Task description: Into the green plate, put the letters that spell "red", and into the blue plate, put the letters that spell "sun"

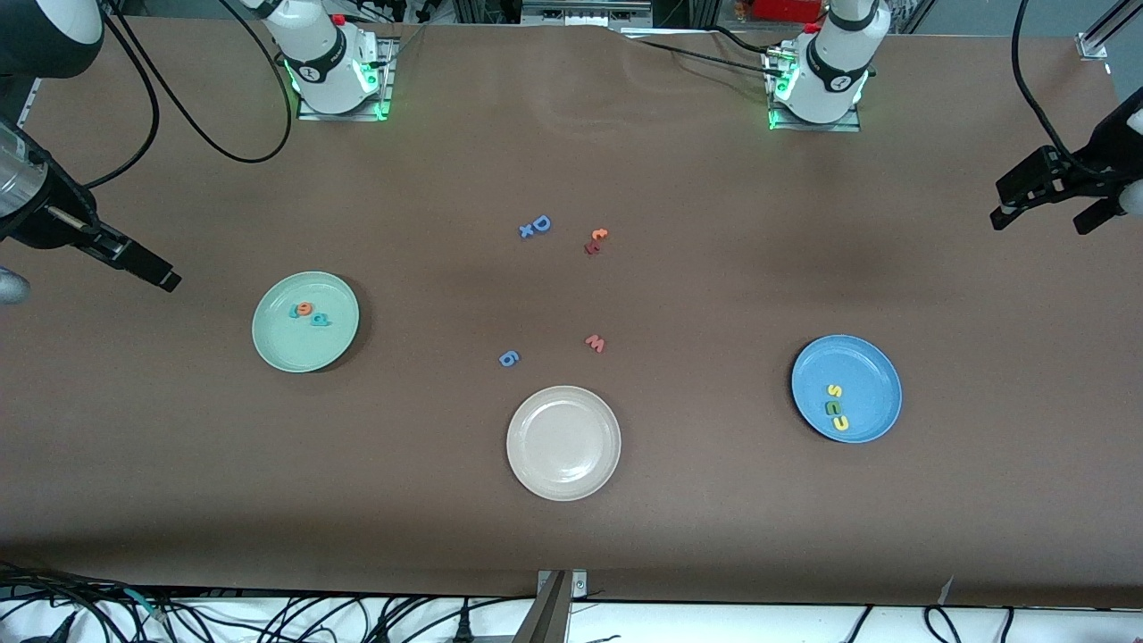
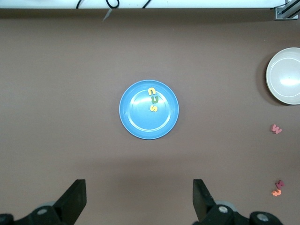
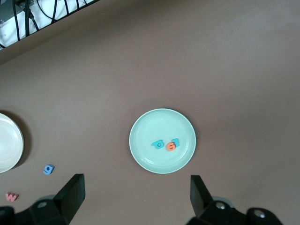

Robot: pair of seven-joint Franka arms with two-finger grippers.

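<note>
The green plate (image 1: 284, 344) (image 3: 145, 159) holds the teal r (image 1: 295, 312) (image 3: 176, 141), the orange e (image 1: 305, 309) (image 3: 171, 146) and the teal d (image 1: 320, 319) (image 3: 158, 144), close together. The blue plate (image 1: 871, 375) (image 2: 138, 119) holds the yellow s (image 1: 833, 390) (image 2: 153, 108), the green n (image 1: 832, 408) (image 2: 154, 99) and the yellow u (image 1: 839, 422) (image 2: 152, 91) in a row. My right gripper (image 1: 134, 259) (image 3: 136, 199) hangs open and empty over bare table beside the green plate. My left gripper (image 1: 1045, 219) (image 2: 139, 199) hangs open and empty at the left arm's end of the table.
A cream-white plate (image 1: 563, 473) stands nearest the front camera. Loose letters lie mid-table: a blue g (image 1: 508, 359), a pink w (image 1: 596, 343), a blue D (image 1: 539, 224) with a small x, and an orange t (image 1: 599, 235) beside a red letter.
</note>
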